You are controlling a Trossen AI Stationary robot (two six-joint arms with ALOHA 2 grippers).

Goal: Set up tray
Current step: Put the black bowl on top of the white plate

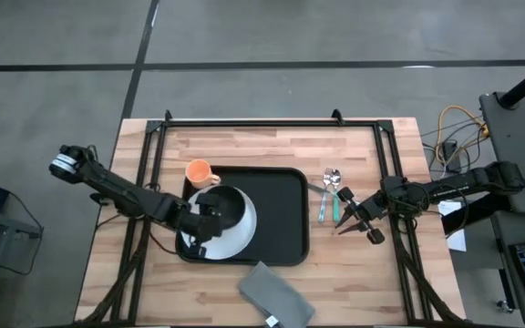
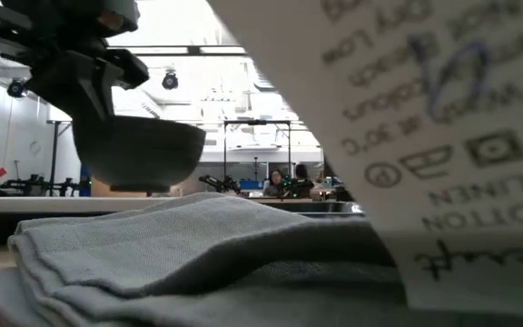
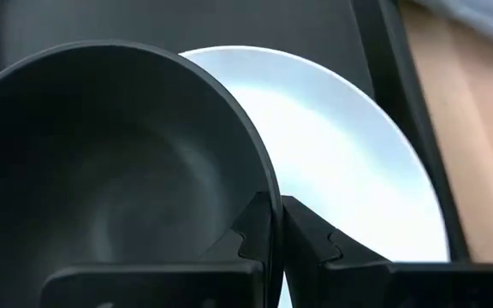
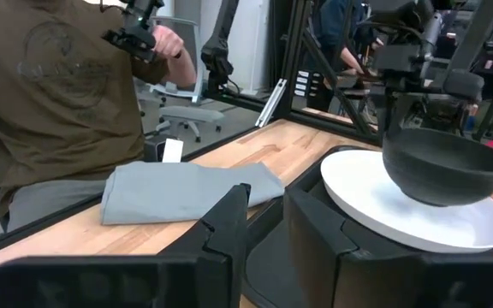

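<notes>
The black tray [image 1: 285,214] lies mid-table with a white plate [image 1: 235,239] on its left half. My left gripper [image 1: 206,214] is over the plate, shut on a dark bowl [image 1: 228,206]; that bowl [image 4: 442,167] hangs low over the plate [image 4: 375,197], and I cannot tell whether its base touches. An orange cup [image 1: 199,171] stands in the tray's far left corner. A fork and a green-handled spoon lie right of the tray. A folded grey napkin [image 1: 276,293] rests at the near edge. My right gripper [image 1: 354,219] waits open beside the cutlery. My left gripper [image 3: 274,231] pinches the bowl's rim [image 3: 268,192], one finger [image 3: 251,235] inside the bowl and the other finger [image 3: 315,239] outside its wall. It comes from above and from the table's left. The bowl stays upright, its mouth level, over the plate [image 3: 349,145].
A person in a brown shirt [image 4: 41,85] stands at the table's near edge by the napkin [image 4: 187,190]. The napkin [image 2: 180,254] and its label [image 2: 425,136] fill the low view. Black frame rails [image 1: 149,182] run along both table sides. Bare wood lies near the right front.
</notes>
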